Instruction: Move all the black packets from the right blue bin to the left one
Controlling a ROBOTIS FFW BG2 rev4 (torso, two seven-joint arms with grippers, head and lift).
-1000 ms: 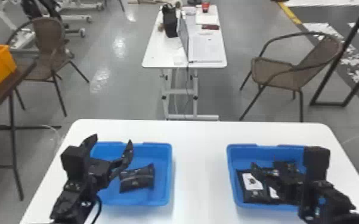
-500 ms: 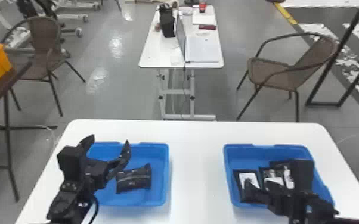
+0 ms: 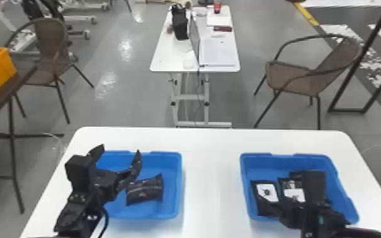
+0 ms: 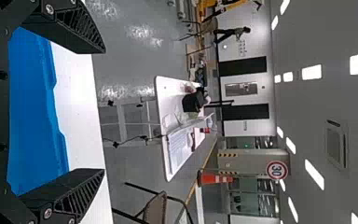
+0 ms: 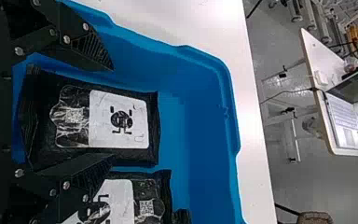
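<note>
While the right gripper (image 5: 113, 113) stands wide over the right blue bin (image 3: 254, 155), the white-labelled black packet (image 3: 265, 191) lies at that bin's eight o'clock, beneath and between the fingers, its long axis running about eleven to five. They flank its long edges, so closing across its width looks right. The left gripper (image 3: 120, 150), farther off, hovers spread above the left blue bin (image 3: 180, 186).

Left gripper (image 3: 120, 148) — fingers spread; right gripper (image 3: 290, 214) — likewise.
</note>
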